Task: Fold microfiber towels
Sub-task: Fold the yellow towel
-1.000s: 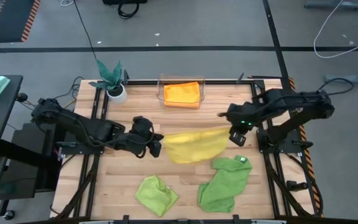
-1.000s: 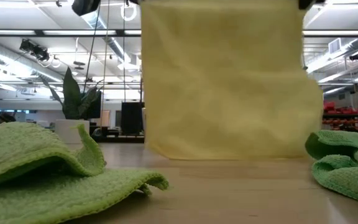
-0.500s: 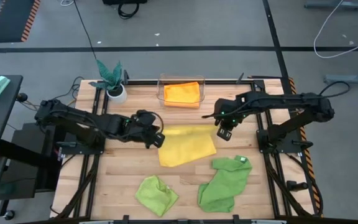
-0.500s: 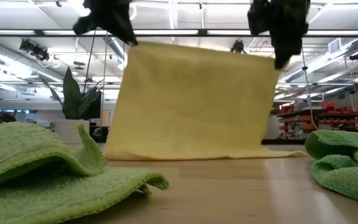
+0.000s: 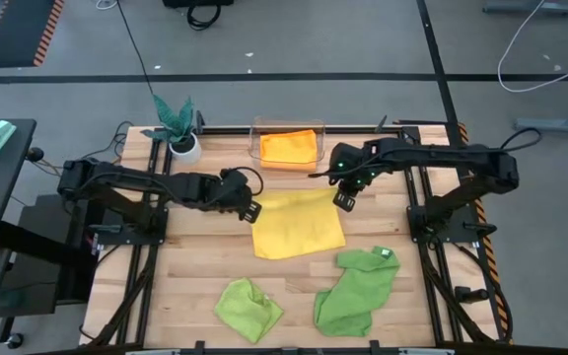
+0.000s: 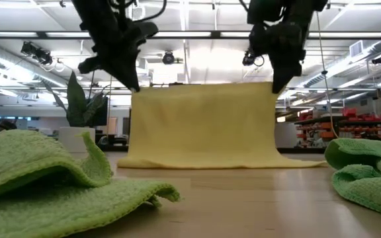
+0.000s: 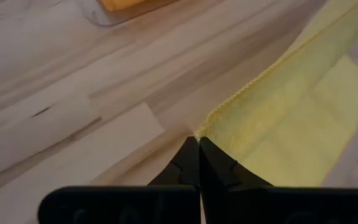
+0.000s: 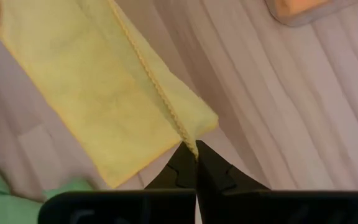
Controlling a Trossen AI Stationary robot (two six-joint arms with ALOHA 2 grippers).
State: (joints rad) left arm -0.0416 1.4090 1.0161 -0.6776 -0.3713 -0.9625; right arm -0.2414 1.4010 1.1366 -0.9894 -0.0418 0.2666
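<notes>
you've dropped the yellow towel [image 5: 298,224] from hanging high to hanging low, its lower part resting at table centre. left gripper [image 5: 249,208] pinches its 9 o'clock back corner, right gripper [image 5: 342,197] its 3 o'clock one, both clamped; it looks spread, ready for a fold.

Grey floor [image 5: 294,39] with black cables, bright ceiling lights [image 6: 197,63], red shelving [image 6: 316,125]

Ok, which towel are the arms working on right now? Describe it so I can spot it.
On the wooden table, look at the middle, just in front of the clear bin with the orange towel. The yellow towel hangs there, pinched at its two far corners by the left gripper and right gripper. Its neighbours are green and lie crumpled, unheld.
</notes>
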